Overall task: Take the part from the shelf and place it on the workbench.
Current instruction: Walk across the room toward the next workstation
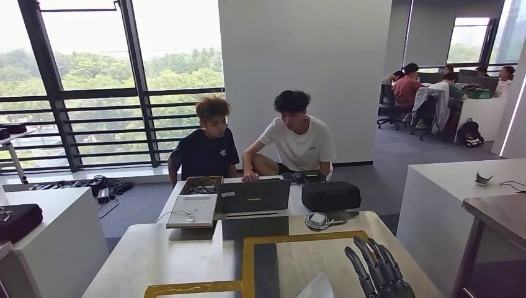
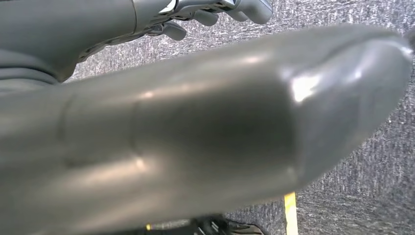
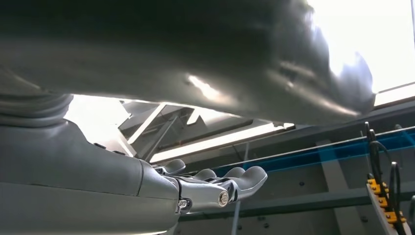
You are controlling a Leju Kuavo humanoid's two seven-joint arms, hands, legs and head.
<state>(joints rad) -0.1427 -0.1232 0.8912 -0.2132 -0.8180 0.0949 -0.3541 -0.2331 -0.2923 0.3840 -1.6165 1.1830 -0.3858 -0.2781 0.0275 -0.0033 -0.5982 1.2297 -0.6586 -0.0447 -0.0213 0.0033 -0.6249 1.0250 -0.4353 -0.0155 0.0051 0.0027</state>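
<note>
- An open office with tall windows [image 1: 111, 81] looking onto green trees, a wide white pillar [image 1: 304, 74] in the middle, and grey carpet [image 1: 397, 161] running back to a far desk where several people [image 1: 428, 84] sit.
- Just ahead stands a pale table [image 1: 186, 261] marked with yellow tape [image 1: 248, 261] that frames a rectangle on its top.
- Beyond it, a smaller table carries a dark laptop [image 1: 253, 197], a flat white device [image 1: 193, 210] with a cable, a wire-filled box [image 1: 201, 185], a black case [image 1: 330, 195] and a white charger [image 1: 317, 219].
- Two people sit behind that table: one in a dark shirt [image 1: 206, 152], one in a white shirt [image 1: 299, 143] leaning toward the laptop.
- A white counter [image 1: 49, 230] with a black bag [image 1: 18, 220] stands at the left; another white counter [image 1: 459, 180] and a brown tabletop [image 1: 502, 214] stand at the right.
- The right hand [image 1: 378, 270] rises at the lower edge of the head view over the taped table, dark fingers [image 1: 372, 261] straight, slightly spread and pointing up, holding nothing; the right wrist view shows those fingers [image 3: 220, 181] extended, with ceiling lights behind.
- The left hand [image 2: 205, 127] hangs over grey carpet with a yellow floor line [image 2: 290, 213]; its thumb blocks most of the left wrist view, the fingers [image 2: 215, 12] look lightly curled, and I cannot tell whether they close on anything.
- A pale, white shape [image 1: 316, 288] lies at the table's near edge beside the right hand; I cannot tell whether it is the part.
</note>
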